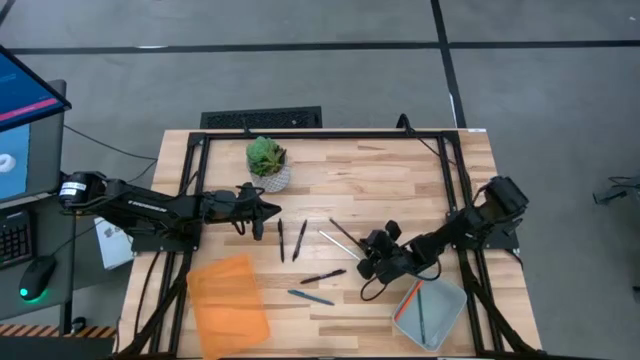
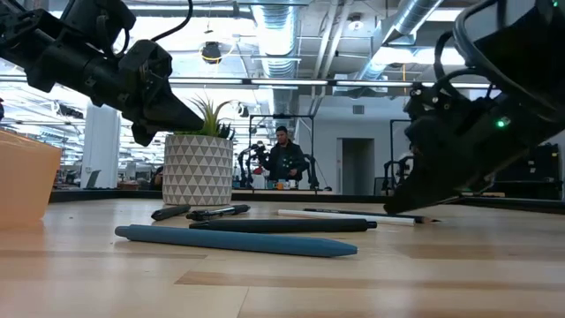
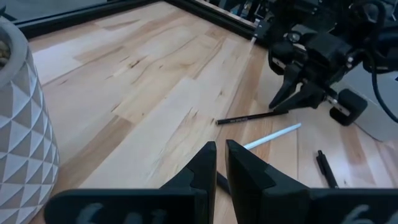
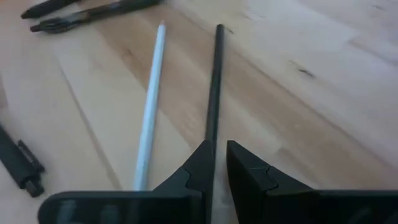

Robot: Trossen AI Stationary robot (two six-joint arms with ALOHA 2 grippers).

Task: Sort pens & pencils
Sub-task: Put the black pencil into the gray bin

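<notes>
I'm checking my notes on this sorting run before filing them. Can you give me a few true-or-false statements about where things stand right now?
1. The right gripper has a black pencil between its fingers. True.
2. The white pencil lies in the grey tray. False: it lies on the table, beside the black pencil.
3. The potted plant stands near the left gripper. True.
4. The orange bin holds the blue pen. False: the pen lies on the table.
</notes>
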